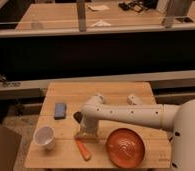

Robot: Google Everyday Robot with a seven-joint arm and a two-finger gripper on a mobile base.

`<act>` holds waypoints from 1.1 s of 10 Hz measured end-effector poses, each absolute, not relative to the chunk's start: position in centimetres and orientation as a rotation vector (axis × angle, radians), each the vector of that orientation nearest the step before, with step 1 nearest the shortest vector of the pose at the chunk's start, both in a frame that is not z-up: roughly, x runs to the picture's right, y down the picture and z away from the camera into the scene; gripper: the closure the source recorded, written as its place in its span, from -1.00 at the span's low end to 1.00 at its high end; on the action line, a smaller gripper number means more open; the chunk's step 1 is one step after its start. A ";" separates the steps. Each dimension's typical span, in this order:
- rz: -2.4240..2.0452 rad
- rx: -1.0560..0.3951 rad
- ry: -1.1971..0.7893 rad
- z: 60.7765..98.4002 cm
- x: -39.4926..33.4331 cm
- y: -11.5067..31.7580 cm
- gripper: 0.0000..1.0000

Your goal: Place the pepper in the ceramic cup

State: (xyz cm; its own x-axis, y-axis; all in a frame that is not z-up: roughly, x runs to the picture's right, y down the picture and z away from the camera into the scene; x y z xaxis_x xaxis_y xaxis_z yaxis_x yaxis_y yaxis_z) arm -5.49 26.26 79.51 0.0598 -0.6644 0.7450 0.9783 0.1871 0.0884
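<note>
Pincer (pixel 87 134) sits low over the wooden bench (pixel 103 92), at the end of a white arm (pixel 131 115) that reaches in from the right and bends down at a rounded joint. Its tip is close to the bench top near the front middle. Whether it is released or clenched cannot be told from this view, and nothing can be seen held in it.

The pepper (pixel 82 149) lies flat on the bench just in front of the pincer, slanting towards the front edge. Whether the two touch cannot be told. It is outside the cup.

The white cup (pixel 44 137) stands upright near the front left corner, to the left of the pepper and apart from it. Its mouth shows only a white inside.

An orange plate (pixel 126 147) with ringed grooves lies at the front, to the right of the pepper, and its surface is bare.

A small blue object (pixel 60 110) lies farther back on the left. A small dark thing (pixel 77 116) sits just beside the arm's downward part.
</note>
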 end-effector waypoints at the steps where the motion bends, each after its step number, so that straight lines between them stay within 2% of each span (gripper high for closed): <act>1: -1.332 -0.511 -0.762 79.5 -5.5 26.2 -0.60; 11: -1.340 -0.498 -0.752 79.2 -5.1 26.1 -0.60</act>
State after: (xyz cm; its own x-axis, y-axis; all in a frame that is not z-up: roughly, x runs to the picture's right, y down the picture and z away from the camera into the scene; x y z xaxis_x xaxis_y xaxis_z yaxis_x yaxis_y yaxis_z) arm -5.13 26.12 79.23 0.0548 -0.6792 0.7319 0.9787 0.1819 0.0956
